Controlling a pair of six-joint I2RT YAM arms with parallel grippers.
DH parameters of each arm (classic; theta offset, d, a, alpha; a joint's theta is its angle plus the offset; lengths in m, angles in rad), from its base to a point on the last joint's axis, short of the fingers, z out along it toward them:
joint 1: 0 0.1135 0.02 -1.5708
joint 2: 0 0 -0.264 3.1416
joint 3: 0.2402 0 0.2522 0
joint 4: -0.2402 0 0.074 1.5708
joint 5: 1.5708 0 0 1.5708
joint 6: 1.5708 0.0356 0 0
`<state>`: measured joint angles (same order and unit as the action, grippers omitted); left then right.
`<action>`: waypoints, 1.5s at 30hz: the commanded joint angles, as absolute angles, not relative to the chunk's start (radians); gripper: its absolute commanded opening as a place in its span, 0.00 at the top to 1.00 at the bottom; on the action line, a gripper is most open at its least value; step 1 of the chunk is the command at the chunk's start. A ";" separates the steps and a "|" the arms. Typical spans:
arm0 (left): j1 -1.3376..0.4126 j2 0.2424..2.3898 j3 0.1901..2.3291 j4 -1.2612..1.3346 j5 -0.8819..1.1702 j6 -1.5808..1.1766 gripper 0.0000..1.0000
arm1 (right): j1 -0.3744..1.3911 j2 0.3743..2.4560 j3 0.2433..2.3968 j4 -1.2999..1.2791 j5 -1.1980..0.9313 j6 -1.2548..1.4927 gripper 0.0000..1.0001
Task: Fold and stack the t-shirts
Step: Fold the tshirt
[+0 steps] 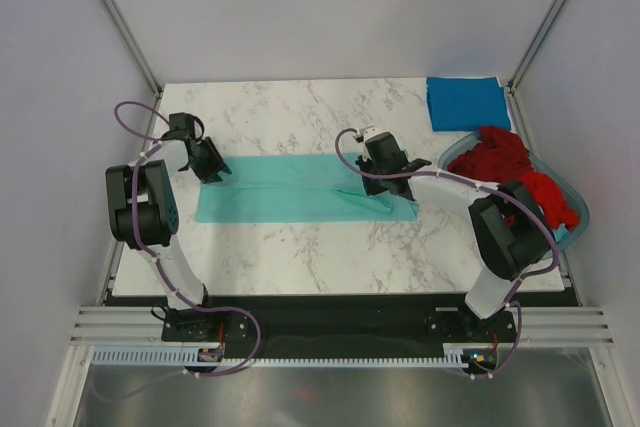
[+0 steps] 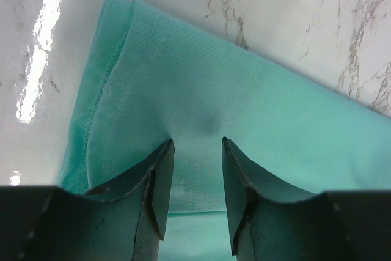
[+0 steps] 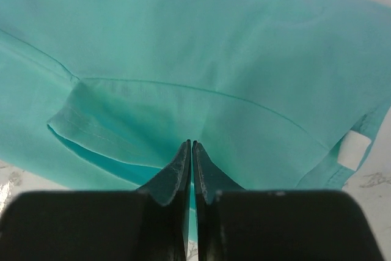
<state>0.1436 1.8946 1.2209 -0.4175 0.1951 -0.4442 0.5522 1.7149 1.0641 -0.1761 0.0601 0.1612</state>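
A light teal-green t-shirt [image 1: 290, 189] lies on the marble table as a long strip folded lengthwise. My left gripper [image 1: 213, 171] rests on its left end. In the left wrist view the left gripper [image 2: 195, 142] has its jaws apart, with flat cloth [image 2: 244, 90] between them and a small pucker at the tips. My right gripper [image 1: 397, 190] is at the strip's right end. In the right wrist view its jaws [image 3: 191, 143] are pressed together with nothing between them, above the teal t-shirt [image 3: 201, 41]. A blue t-shirt [image 1: 465, 102] lies folded at the far right corner. Red t-shirts [image 1: 505, 162] are heaped in the basket.
The translucent oval basket [image 1: 578, 215] stands at the table's right edge, beside the right arm. A white neck label [image 3: 354, 150] shows at the teal shirt's right end. Bare marble [image 1: 300, 117] lies behind the strip and more in front of it. Walls enclose the table on three sides.
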 commanded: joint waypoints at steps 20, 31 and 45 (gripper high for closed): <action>0.147 1.888 1.250 -0.419 0.181 -0.416 0.54 | 0.676 1.549 0.896 -0.077 0.078 0.362 0.91; 0.146 1.888 1.241 -0.419 0.178 -0.420 0.54 | 0.701 1.730 1.031 0.029 0.063 0.374 0.92; 0.141 1.881 1.253 -0.419 0.160 -0.425 0.54 | 0.733 1.723 0.988 0.032 0.143 0.384 0.91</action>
<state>0.1417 1.8957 1.2243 -0.4179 0.1852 -0.4442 0.7418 1.7943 0.9844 0.0383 0.0765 0.3954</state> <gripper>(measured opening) 0.457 0.087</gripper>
